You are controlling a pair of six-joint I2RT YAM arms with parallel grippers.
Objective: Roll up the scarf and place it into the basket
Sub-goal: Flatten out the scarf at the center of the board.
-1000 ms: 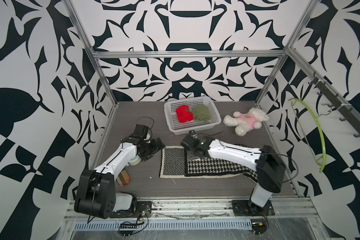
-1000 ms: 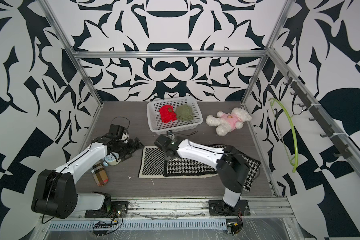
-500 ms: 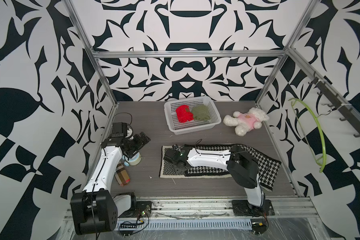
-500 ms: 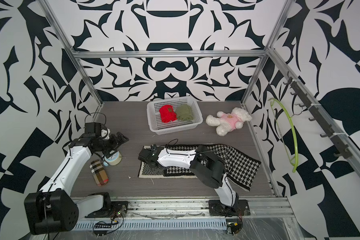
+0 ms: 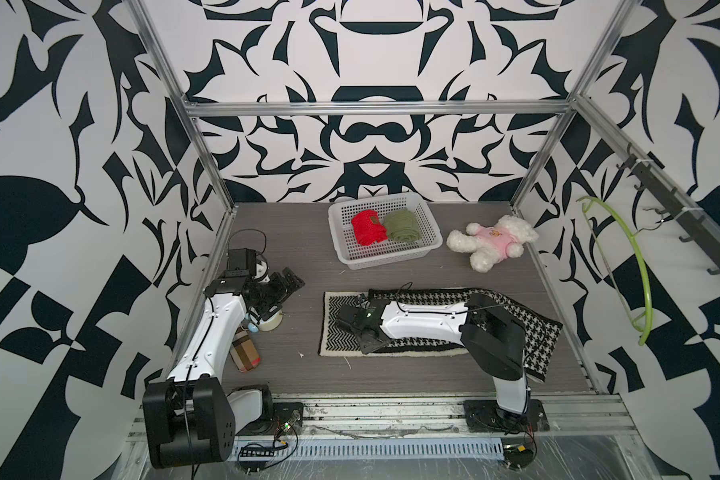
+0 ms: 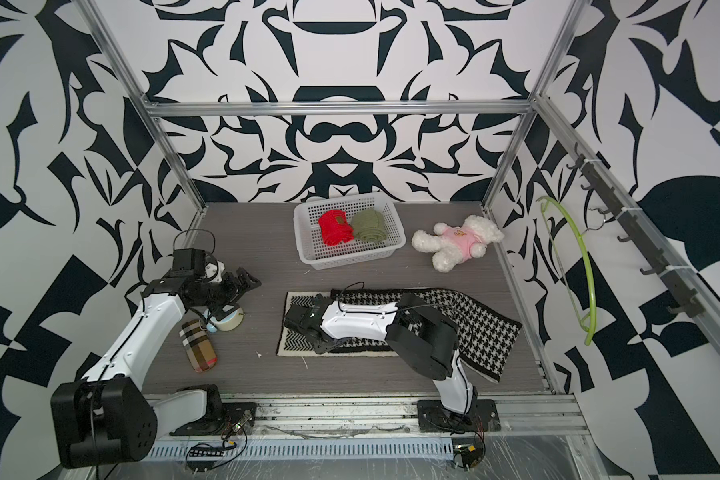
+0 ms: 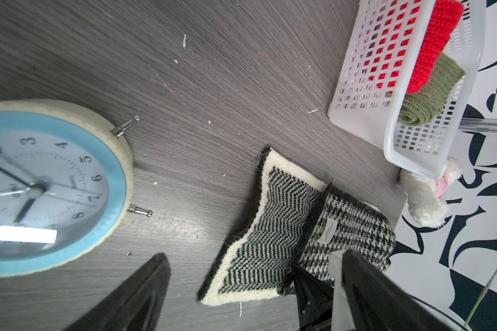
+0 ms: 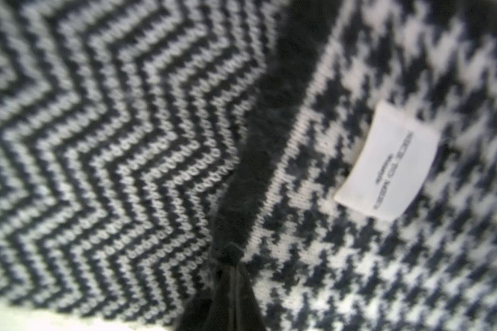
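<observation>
A black-and-white scarf [image 5: 528, 332] lies flat across the table in both top views [image 6: 487, 328], its houndstooth part folded over a chevron end [image 7: 270, 229]. My right gripper [image 5: 366, 338] is down on that fold. In the right wrist view it [image 8: 234, 286] is shut on the black edge band of the scarf [image 8: 127, 143], beside a white label [image 8: 388, 163]. My left gripper [image 5: 285, 286] hangs open at the left, away from the scarf, with nothing between its fingers [image 7: 138, 295]. The white basket [image 5: 387, 259] stands at the back and holds a red roll [image 5: 368, 227] and a green roll [image 5: 402, 224].
A blue-rimmed alarm clock [image 5: 269, 322] lies under my left wrist, with a plaid case [image 5: 245, 353] in front of it. A white plush bear [image 5: 493, 241] in pink lies right of the basket. A green hanger [image 5: 636, 266] hangs on the right wall.
My right gripper slid left and forward along the scarf, came down on the fold and closed. My left arm pulled back from the scarf's left edge toward the clock, still open.
</observation>
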